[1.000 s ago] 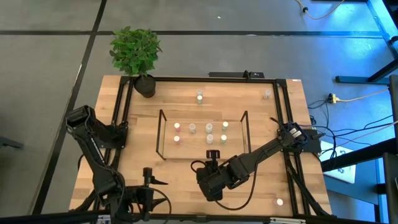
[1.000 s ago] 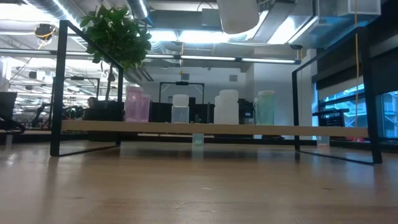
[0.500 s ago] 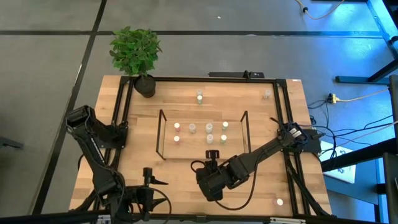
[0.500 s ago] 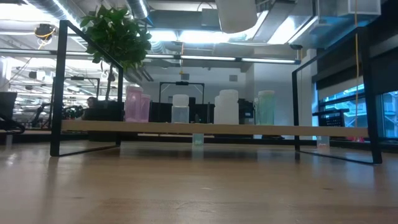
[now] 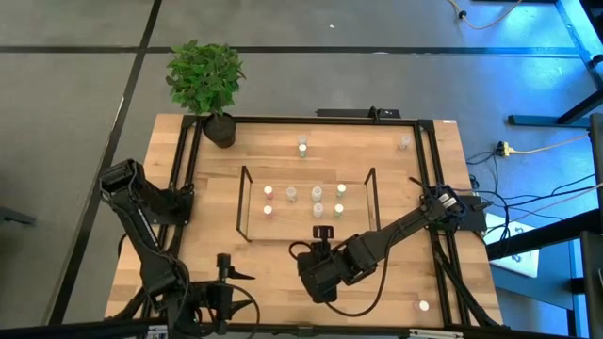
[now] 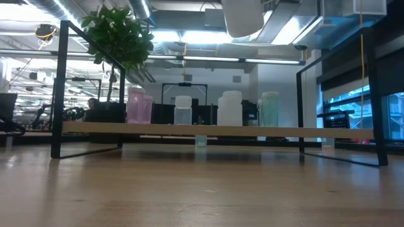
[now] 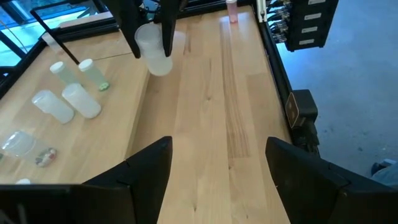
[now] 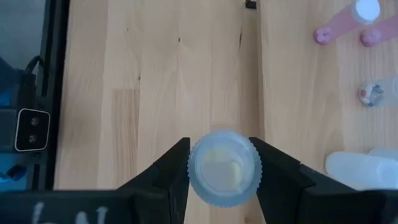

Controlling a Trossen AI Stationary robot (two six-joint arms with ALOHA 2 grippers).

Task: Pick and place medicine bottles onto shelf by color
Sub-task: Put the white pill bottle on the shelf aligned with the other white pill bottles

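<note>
Holding steady since a second ago, the right pincer (image 8: pixel 222 163) grips a clear bottle (image 8: pixel 222 169) low in frame, shelf (image 5: pixel 306 237) placement pending

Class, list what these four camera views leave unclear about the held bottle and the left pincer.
- Held bottle: its colour stays uncertain; the right wrist view shows only the cap end, and in the high view the right pincer covers it.
- Left pincer: nothing unclear about the fingertips, both in view in the left wrist picture.

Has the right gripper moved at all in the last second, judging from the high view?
No. The right gripper, shut on a clear bottle, sits at the same spot just outside the shelf near rail.
</note>
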